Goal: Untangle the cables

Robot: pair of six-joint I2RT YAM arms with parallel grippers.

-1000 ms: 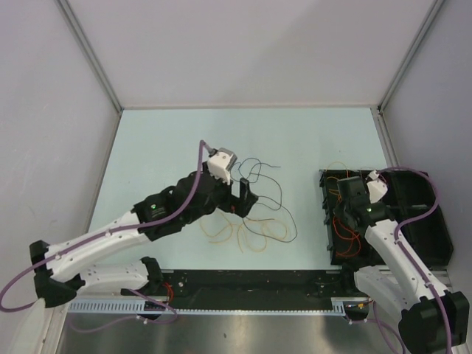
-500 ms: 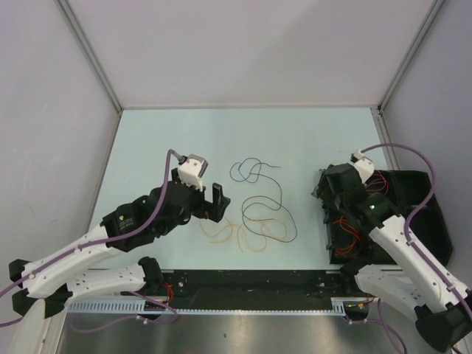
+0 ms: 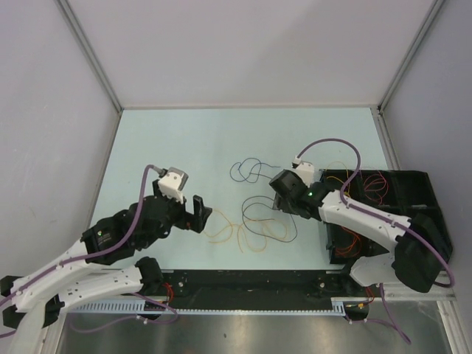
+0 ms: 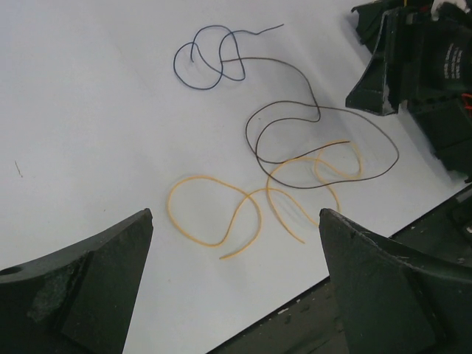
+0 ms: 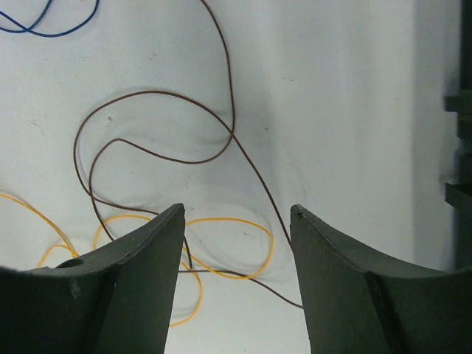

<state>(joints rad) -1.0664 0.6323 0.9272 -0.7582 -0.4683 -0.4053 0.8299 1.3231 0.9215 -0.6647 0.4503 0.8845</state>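
Cables (image 5: 233, 135) directly beneath right claw (image 5: 237, 210)

Open table (image 3: 184, 140) beyond cables (image 4: 295, 159); bin (image 3: 424, 193) at right

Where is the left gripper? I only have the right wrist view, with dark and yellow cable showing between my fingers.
Observer: The left gripper hovers open, left of the yellow cable, holding nothing.
Operator: Where does the blue one run past my top left corner?
Observer: The blue cable forms a small double loop farther from the bases, and the dark cable seems to end across it.
Operator: Any red ones?
Observer: The black tray on your right holds red cables.
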